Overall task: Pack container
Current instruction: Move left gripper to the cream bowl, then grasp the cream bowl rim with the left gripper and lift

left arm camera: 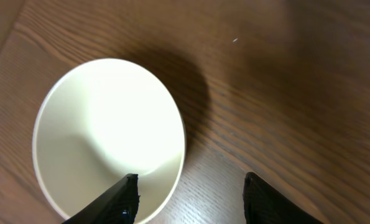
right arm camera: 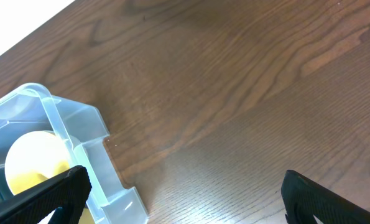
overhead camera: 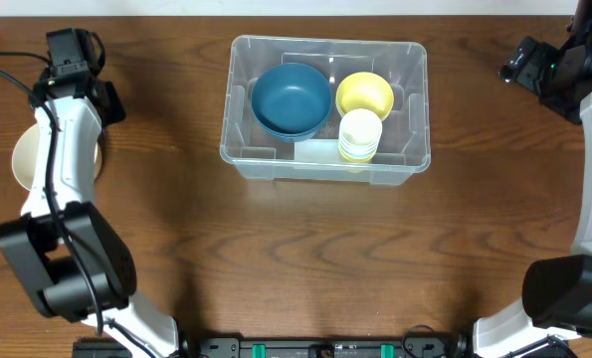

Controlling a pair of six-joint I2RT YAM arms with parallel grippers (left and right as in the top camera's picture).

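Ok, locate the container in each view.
Overhead: container at top centre, bowls inside.
Left wrist: not in it.
Right wrist: only one corner of it, at lower left.
Shared landmark: the wood table, in all three views.

lone bowl (left arm camera: 104, 130): on table (left arm camera: 296, 93), rim under one of my left fingers (left arm camera: 119, 202)
container (right arm camera: 79, 134): just beside one of my right fingers (right arm camera: 54, 196)
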